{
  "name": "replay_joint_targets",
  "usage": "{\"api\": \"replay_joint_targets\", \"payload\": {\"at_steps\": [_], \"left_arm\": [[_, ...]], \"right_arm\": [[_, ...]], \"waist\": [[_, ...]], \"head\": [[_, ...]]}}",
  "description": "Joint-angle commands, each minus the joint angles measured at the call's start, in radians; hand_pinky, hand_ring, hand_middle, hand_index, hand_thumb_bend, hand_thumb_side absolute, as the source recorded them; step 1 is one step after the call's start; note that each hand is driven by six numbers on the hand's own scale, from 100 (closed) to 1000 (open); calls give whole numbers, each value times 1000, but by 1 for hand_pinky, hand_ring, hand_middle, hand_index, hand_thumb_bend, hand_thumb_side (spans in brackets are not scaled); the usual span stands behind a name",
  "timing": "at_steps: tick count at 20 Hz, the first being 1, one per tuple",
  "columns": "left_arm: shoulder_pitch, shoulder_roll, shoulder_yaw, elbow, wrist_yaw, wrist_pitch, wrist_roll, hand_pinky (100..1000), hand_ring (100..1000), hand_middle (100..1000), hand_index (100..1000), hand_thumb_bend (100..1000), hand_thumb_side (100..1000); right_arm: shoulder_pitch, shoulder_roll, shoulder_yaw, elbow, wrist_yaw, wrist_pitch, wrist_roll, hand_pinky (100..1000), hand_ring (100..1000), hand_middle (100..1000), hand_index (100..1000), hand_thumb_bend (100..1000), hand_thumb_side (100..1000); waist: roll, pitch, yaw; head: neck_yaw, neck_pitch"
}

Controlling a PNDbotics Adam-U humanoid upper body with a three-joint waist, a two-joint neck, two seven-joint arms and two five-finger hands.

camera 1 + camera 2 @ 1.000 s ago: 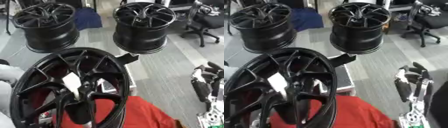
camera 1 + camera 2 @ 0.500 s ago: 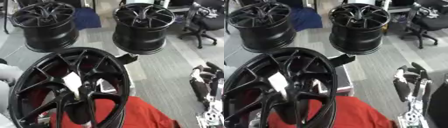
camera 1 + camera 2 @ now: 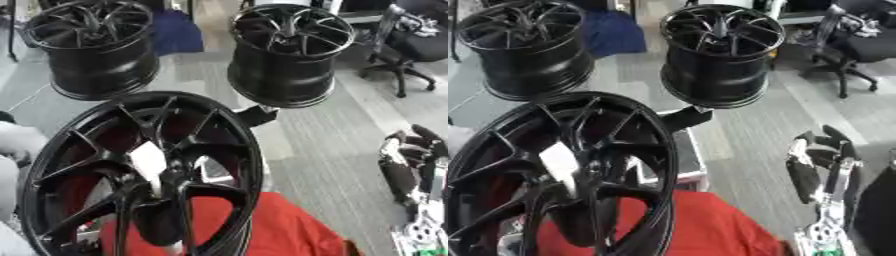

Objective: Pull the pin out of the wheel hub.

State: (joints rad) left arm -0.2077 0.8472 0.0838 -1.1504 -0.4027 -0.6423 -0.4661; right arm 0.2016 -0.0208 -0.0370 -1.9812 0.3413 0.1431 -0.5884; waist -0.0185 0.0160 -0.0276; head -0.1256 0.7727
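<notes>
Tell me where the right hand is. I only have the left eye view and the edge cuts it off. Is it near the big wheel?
Observer: In the right eye view the whole right hand shows. Its fingers are up and relaxed, and it is well apart from the near wheel, with bare floor between them.
Operator: What is behind the wheel's right rim? I see it through the spokes.
Observer: A light-edged frame shows clear of the rim there, below a black bracket.
Operator: Can you see the pin?
Observer: No. A white piece lies by the hub, but I cannot tell what it is.
</notes>
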Motion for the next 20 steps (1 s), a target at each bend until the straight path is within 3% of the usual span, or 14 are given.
{"api": "replay_joint_targets", "payload": {"at_steps": [1, 4, 8, 12, 16, 20], "left_arm": [[20, -56, 68, -137, 235, 38, -59, 694, 690, 720, 798, 100, 620], [52, -168, 108, -264, 456, 160, -112, 663, 661, 694, 778, 100, 669], [87, -319, 170, -416, 588, 340, -97, 643, 641, 674, 766, 100, 716], [106, -460, 227, -524, 620, 500, 21, 629, 620, 647, 747, 100, 775], [102, -587, 269, -570, 585, 627, 172, 616, 605, 627, 734, 100, 859], [111, -639, 276, -568, 542, 710, 299, 602, 586, 609, 721, 100, 863]], "right_arm": [[-11, 3, -4, -19, 3, 0, -1, 636, 588, 633, 802, 100, 393], [-12, 7, -4, -19, 2, 0, -1, 636, 589, 633, 802, 100, 393], [-15, 11, -4, -19, 0, -1, 2, 636, 588, 633, 802, 100, 391], [-15, 17, -5, -19, -3, -1, -1, 636, 589, 633, 802, 100, 392], [-15, 21, -2, -19, -5, -2, 2, 636, 588, 633, 802, 100, 394], [-14, 23, -4, -19, -6, -2, 1, 636, 588, 633, 802, 100, 392]], "waist": [[0, 0, 3], [-7, 2, 8], [-21, 6, 15], [-26, 8, 25], [-30, 6, 33], [-33, 6, 33]], "head": [[-5, -3], [-9, -3], [-10, -3], [-6, -3], [-6, -3], [1, -3]]}}
